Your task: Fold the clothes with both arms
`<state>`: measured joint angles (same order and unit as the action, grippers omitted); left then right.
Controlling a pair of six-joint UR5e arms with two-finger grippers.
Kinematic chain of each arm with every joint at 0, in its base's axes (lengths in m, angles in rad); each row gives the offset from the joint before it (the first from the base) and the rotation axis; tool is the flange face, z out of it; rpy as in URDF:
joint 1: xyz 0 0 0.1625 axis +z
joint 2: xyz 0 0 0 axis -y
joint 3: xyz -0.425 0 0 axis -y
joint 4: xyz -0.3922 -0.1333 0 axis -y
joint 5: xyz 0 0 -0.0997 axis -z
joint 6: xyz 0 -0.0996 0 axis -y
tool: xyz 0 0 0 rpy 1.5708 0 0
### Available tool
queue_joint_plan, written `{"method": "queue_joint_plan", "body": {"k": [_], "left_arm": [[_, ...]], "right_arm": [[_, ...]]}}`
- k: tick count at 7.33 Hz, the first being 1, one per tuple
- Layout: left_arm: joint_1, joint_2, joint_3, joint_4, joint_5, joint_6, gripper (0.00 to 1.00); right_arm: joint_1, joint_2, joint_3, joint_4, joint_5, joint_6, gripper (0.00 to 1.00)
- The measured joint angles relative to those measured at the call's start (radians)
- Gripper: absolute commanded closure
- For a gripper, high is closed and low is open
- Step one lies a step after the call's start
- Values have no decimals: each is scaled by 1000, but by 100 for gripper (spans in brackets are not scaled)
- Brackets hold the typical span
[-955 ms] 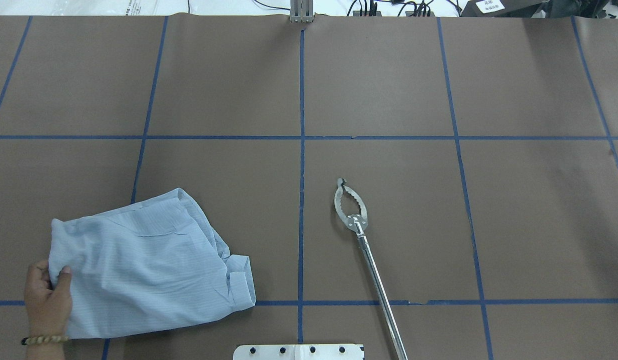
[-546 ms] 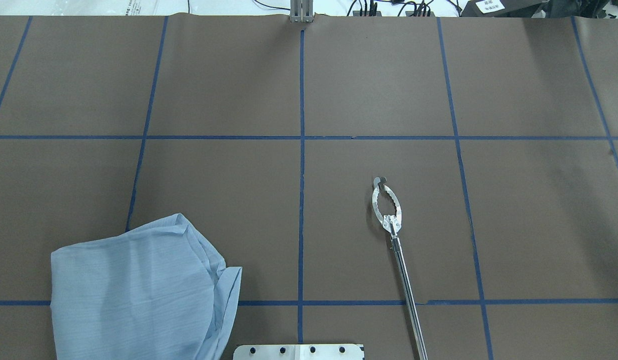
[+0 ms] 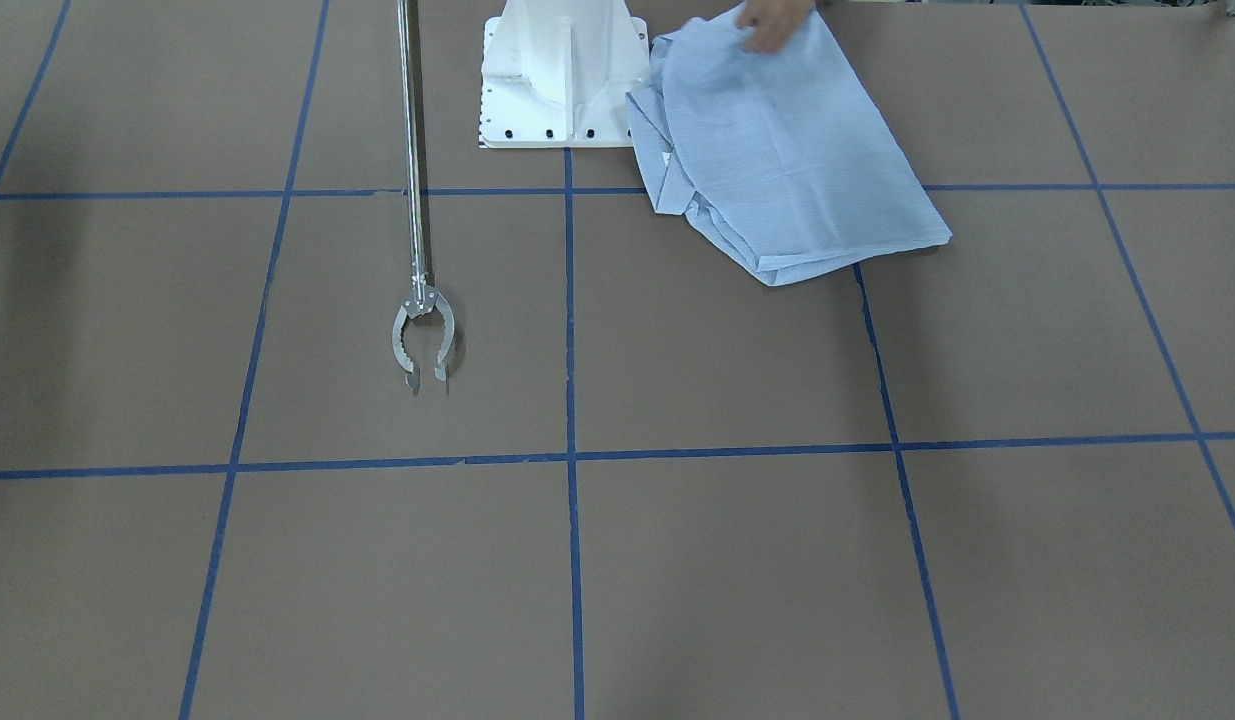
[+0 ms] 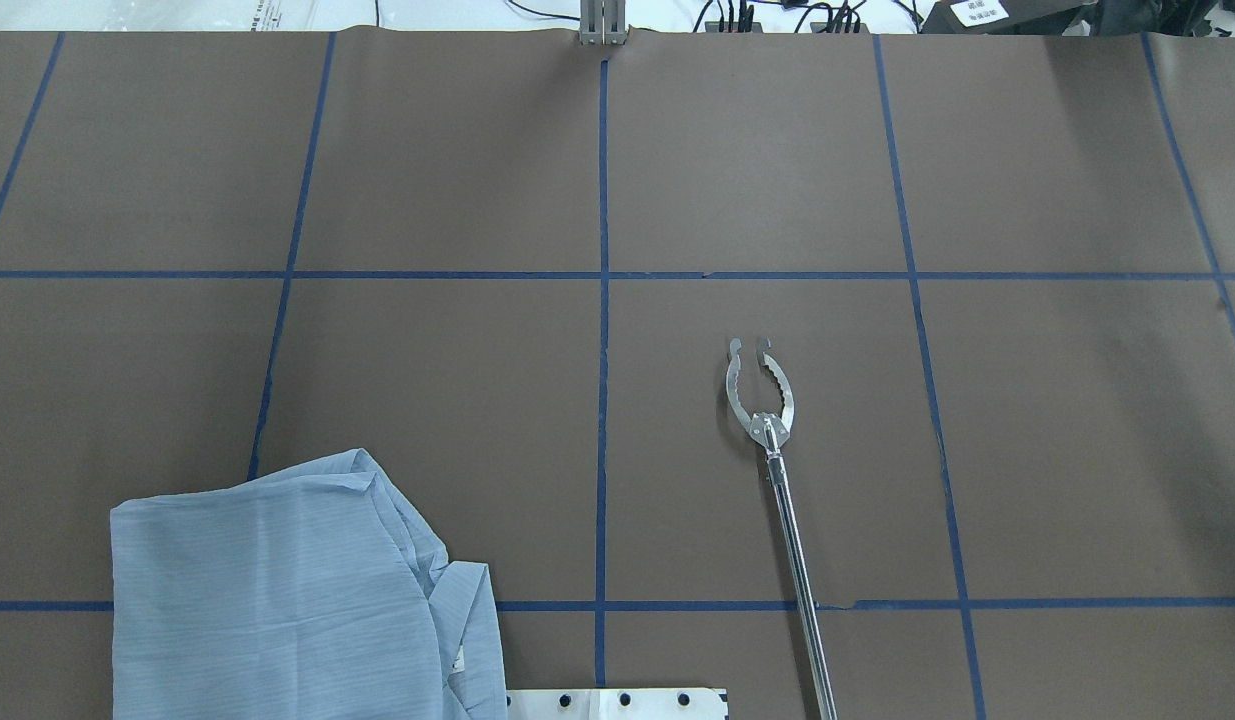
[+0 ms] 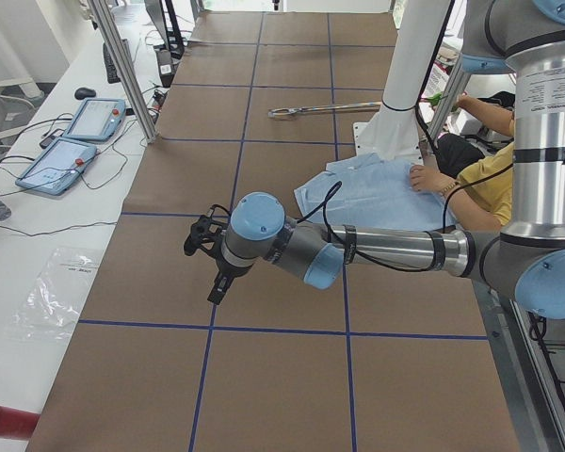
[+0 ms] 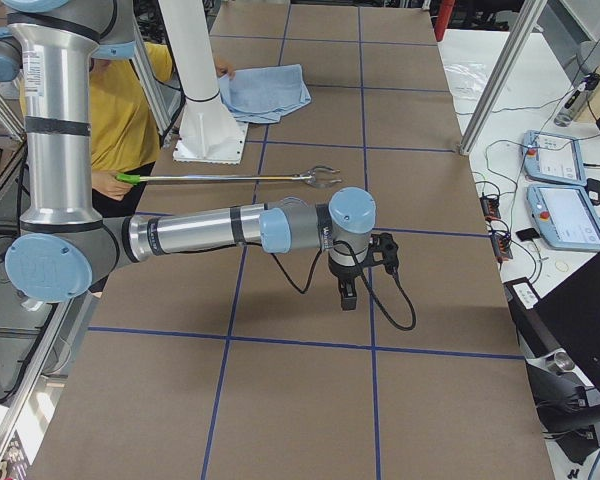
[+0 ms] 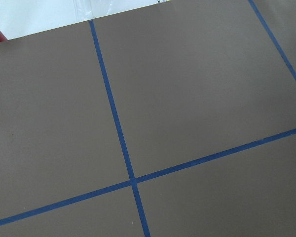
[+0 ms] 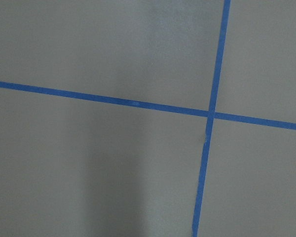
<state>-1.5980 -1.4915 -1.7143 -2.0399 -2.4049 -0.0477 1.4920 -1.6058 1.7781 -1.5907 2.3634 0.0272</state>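
Note:
The pale blue striped shirt [image 4: 277,590] lies bunched and partly folded at the table's near left, by the robot base; it also shows in the front view [image 3: 787,170] and both side views [image 5: 367,193] [image 6: 268,90]. An operator's hand [image 3: 772,25] rests on its edge. My left gripper [image 5: 217,282] hangs over bare table far from the shirt; I cannot tell if it is open or shut. My right gripper [image 6: 347,298] hangs over bare table at the other end; I cannot tell its state. Both wrist views show brown table with blue tape, the left one also a white surface and a red object beyond the table's edge.
A thin metal grabber pole lies right of centre with its claw [image 4: 760,395] open, also in the front view [image 3: 423,340]. The white pedestal base [image 3: 567,80] stands at the near middle edge. The operator [image 5: 480,151] sits beside the base. Blue tape lines [image 4: 603,300] grid the table.
The operator's hand has left the overhead view. The shirt was pulled toward the near edge and its shape shifted. The grabber pole swung right, and its claw has opened.

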Motion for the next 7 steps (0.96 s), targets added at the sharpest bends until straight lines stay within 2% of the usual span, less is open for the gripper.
{"method": "queue_joint_plan", "body": {"k": [7], "left_arm": [[9, 1, 1, -23, 4, -1, 0]], "right_arm": [[-1, 1, 6, 1, 0, 2, 0]]}}
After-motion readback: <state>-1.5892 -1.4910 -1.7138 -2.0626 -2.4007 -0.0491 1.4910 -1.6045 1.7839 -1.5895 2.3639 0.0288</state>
